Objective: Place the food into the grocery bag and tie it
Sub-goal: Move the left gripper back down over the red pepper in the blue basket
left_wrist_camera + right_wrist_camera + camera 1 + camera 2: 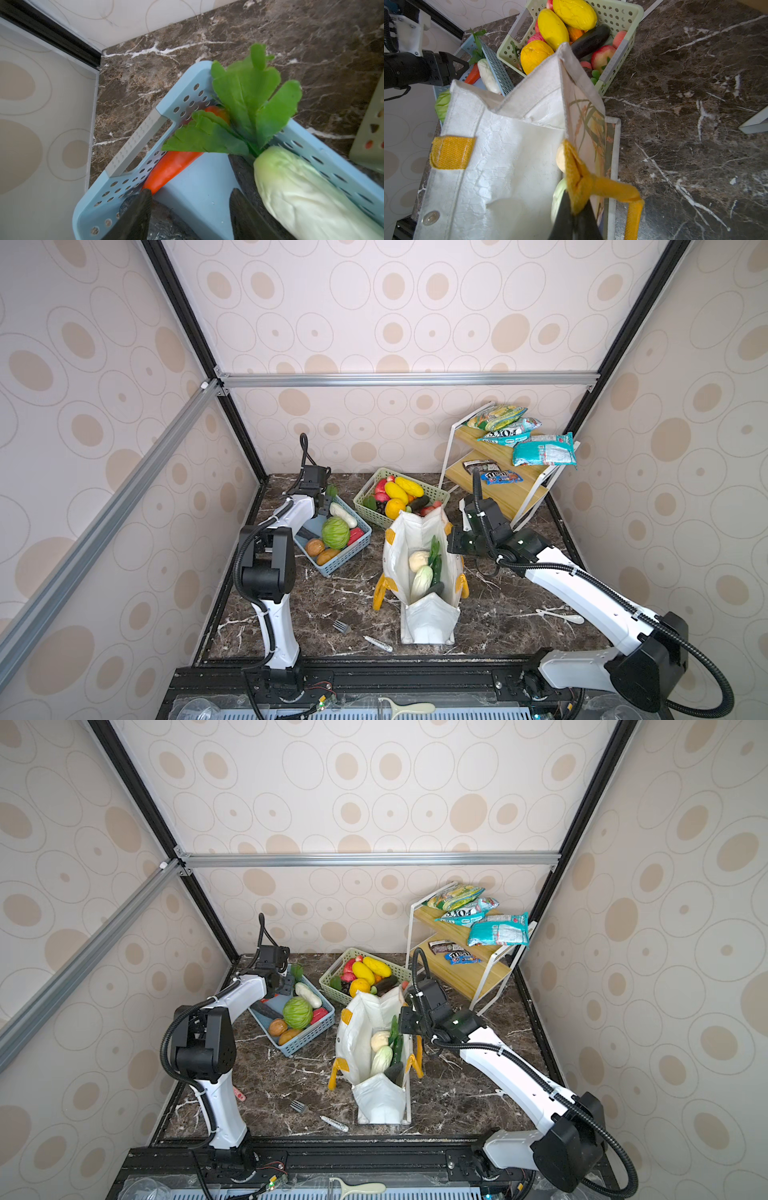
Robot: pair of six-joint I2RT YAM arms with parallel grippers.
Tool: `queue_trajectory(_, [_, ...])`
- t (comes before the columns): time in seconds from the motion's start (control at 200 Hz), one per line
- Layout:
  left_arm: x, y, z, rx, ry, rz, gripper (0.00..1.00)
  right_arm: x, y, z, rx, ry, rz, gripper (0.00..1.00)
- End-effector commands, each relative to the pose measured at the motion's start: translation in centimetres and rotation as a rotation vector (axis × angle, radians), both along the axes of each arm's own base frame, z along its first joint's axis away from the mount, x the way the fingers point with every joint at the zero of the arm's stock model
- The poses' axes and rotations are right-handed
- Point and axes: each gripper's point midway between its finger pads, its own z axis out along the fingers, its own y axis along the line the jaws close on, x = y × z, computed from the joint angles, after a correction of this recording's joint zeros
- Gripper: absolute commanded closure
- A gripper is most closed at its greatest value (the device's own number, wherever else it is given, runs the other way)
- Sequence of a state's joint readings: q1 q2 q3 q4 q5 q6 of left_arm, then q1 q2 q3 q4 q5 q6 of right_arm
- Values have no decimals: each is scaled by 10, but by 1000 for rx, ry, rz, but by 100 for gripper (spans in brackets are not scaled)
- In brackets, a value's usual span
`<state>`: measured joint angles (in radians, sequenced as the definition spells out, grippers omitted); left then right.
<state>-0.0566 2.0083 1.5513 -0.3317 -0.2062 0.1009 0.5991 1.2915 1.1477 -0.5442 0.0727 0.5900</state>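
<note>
Pick: left gripper [190,195] hangs half-spread, empty, in blue basket [182,87]; straddle red-orange carrot [172,166], clear of green leaf [245,99].
Bag: grocery bag [430,614] stands mid-table, mouth up, produce [422,581] inside.
Hold: right gripper [574,212] clamps yellow strap [591,182]; pull mouth wide.

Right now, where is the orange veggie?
In the left wrist view the orange veggie lies in the blue basket, against its holed end wall, just ahead of the left gripper.

White arms [282,639], black joints [268,572], ribbed cables [236,568], black left tool [190,193]
</note>
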Motion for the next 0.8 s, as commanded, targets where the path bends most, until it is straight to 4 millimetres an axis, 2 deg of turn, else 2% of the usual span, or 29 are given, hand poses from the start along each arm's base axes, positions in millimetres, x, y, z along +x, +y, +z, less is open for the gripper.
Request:
queue_trajectory(0.0, [15,9,2,-7,-7,-13,40,2,-7,-2,-8,-5,-30,100])
queue_trajectory(0.08, [18,15,-12,-18,20,-1,40,2,-6,-4,-8,0,-31,100])
queue_trajectory(0.16, [24,22,-18,-25,20,12,40,3,-7,-5,-12,2,-33,100])
queue_trajectory(0.5, [36,23,-50,-70,45,-7,35,9,-1,-7,-15,18,-29,100])
queue_trajectory(0.795, [34,19,-81,-109,93,-27,32,11,1,-7,-11,20,-26,100])
